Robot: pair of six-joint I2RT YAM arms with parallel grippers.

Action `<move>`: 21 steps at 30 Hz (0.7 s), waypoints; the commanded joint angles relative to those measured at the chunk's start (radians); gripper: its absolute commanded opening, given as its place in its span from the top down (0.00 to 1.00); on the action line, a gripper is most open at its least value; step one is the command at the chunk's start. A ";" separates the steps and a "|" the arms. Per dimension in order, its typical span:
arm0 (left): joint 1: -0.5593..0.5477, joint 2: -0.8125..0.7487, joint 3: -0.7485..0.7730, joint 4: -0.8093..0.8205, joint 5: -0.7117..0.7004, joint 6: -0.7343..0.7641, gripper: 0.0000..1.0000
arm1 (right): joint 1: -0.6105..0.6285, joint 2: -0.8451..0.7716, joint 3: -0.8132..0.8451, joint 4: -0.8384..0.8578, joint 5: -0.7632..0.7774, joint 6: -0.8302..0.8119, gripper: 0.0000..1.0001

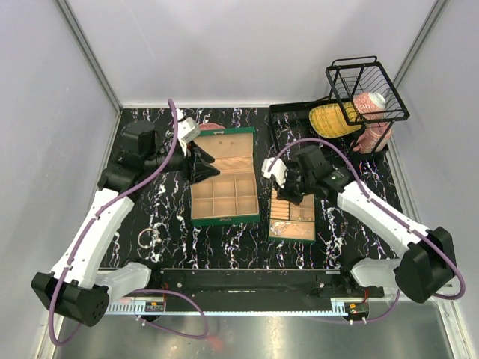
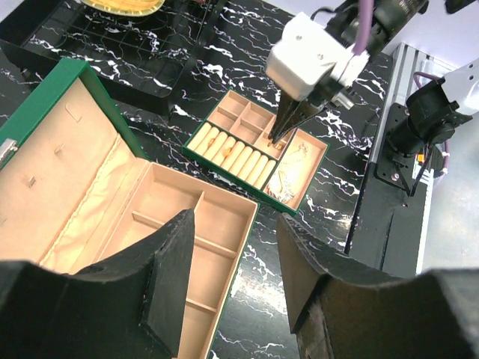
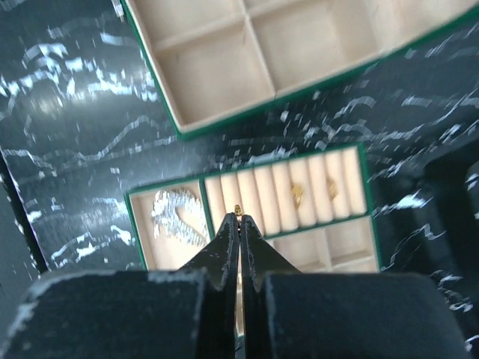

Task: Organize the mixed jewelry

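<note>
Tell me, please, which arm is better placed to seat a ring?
Right. The right gripper, shut on a gold ring, hangs over the small tray; the left gripper is open and empty.

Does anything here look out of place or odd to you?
Yes. A thin silver hoop lies directly on the table, left of the green box and outside any compartment. It looks odd there, as if not yet sorted.
</note>
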 commanded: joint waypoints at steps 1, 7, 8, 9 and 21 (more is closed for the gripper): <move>0.010 0.006 -0.005 0.067 0.021 -0.007 0.50 | -0.036 -0.003 -0.098 0.078 0.011 -0.087 1.00; 0.013 0.016 -0.011 0.070 0.018 -0.006 0.50 | -0.052 0.069 -0.149 0.150 -0.005 -0.119 1.00; 0.015 0.014 -0.011 0.068 0.015 -0.007 0.50 | -0.056 0.094 -0.149 0.155 -0.006 -0.124 1.00; 0.015 0.012 -0.013 0.068 0.014 -0.007 0.50 | -0.056 0.108 -0.151 0.159 -0.008 -0.127 1.00; 0.021 0.012 -0.026 0.078 0.018 -0.004 0.50 | -0.064 0.227 -0.149 0.224 -0.002 -0.153 1.00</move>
